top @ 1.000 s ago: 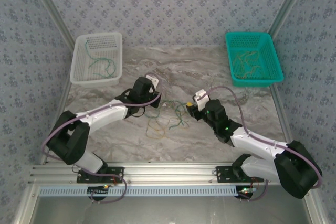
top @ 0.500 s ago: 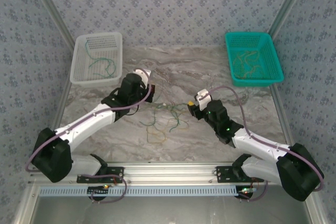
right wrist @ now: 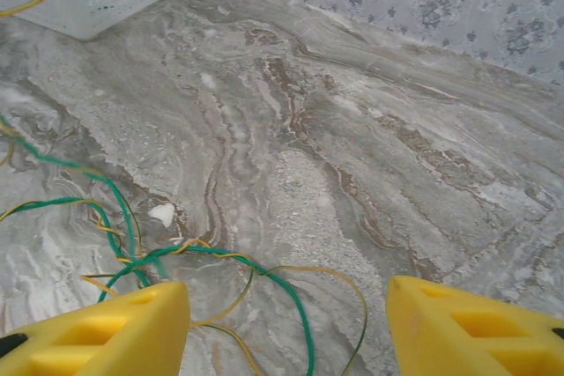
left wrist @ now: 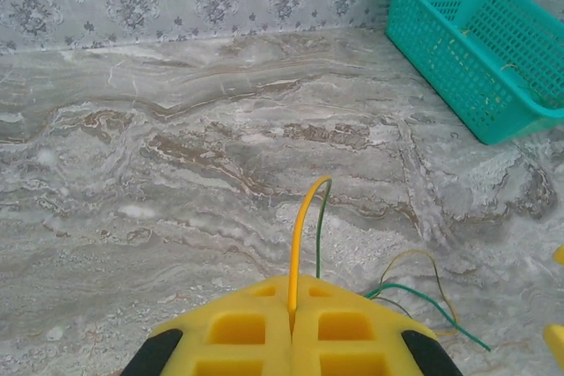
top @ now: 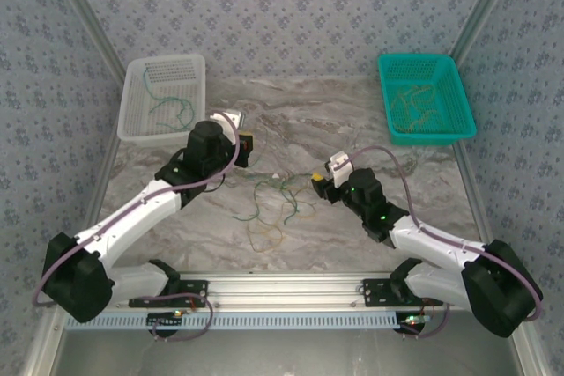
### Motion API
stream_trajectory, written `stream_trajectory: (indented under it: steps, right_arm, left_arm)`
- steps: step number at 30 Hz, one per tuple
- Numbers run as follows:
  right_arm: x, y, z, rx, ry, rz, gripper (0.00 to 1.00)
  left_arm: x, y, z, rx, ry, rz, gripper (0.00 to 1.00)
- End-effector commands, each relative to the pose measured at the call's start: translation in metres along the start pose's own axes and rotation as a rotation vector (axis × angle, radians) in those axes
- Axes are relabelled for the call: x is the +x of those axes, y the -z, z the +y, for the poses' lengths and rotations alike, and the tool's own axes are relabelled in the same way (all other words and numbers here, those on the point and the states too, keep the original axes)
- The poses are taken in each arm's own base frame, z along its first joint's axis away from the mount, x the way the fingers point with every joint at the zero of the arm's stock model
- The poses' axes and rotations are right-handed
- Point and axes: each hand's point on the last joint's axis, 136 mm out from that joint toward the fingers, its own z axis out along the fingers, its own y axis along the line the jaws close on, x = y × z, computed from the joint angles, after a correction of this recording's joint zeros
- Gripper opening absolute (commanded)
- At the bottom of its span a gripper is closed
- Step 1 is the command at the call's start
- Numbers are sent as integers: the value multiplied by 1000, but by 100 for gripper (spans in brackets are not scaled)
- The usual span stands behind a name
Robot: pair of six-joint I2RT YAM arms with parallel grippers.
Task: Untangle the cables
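A tangle of thin green and yellow cables (top: 275,200) lies on the marble table between the two arms. My left gripper (top: 247,142) is shut on one cable. In the left wrist view that yellow-and-green cable (left wrist: 300,226) arches up from the seam between the closed yellow fingers (left wrist: 238,332). My right gripper (top: 315,184) stands open at the right end of the tangle. In the right wrist view, green and yellow loops (right wrist: 295,305) lie on the table in the gap between its spread fingers (right wrist: 97,336), and no finger touches them.
A white basket (top: 132,121) at the back left holds a green cable. A teal basket (top: 458,129) at the back right holds yellow ones. Patterned walls close in the table on three sides.
My left arm has drawn back to the left toward the white basket with its cable, stretching the tangle out. The right gripper has stayed in place and spread slightly wider.
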Motion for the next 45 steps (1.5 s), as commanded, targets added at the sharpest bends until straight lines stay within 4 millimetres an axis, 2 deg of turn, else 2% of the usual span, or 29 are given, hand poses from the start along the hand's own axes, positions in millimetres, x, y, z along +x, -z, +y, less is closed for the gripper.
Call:
stream_trajectory:
  steps: [1,7,11,13,18,21,26,33,39,45]
  right_arm:
    - [-7,-1,3,-26,-18,-29,64]
    - [-2,-4,-3,-17,-40,-10,65]
    - [2,-9,1,-45,-29,14,65]
    - [3,-11,7,-78,-11,20,66]
    - [-4,-18,17,-121,4,23,66]
    - [-23,-20,27,-169,6,4,66]
    - [-56,-22,62,-273,112,-45,66]
    - [-75,-28,70,-306,106,-92,66]
    - [-104,-11,74,-352,77,-177,65]
    - [-126,6,71,-435,1,-221,66]
  left_arm:
    - [-7,-1,4,-7,-13,-14,0]
    - [32,-24,28,-53,35,62,0]
    - [37,-30,30,-51,51,73,0]
    - [30,-28,26,-36,61,55,0]
    - [-6,-13,12,7,60,-15,0]
    - [-26,-1,3,36,61,-50,0]
    - [-47,19,-7,79,61,-101,0]
    - [-62,38,-16,120,56,-144,0]
    - [-70,52,-29,185,41,-158,0]
    - [-60,47,-46,288,2,-132,0]
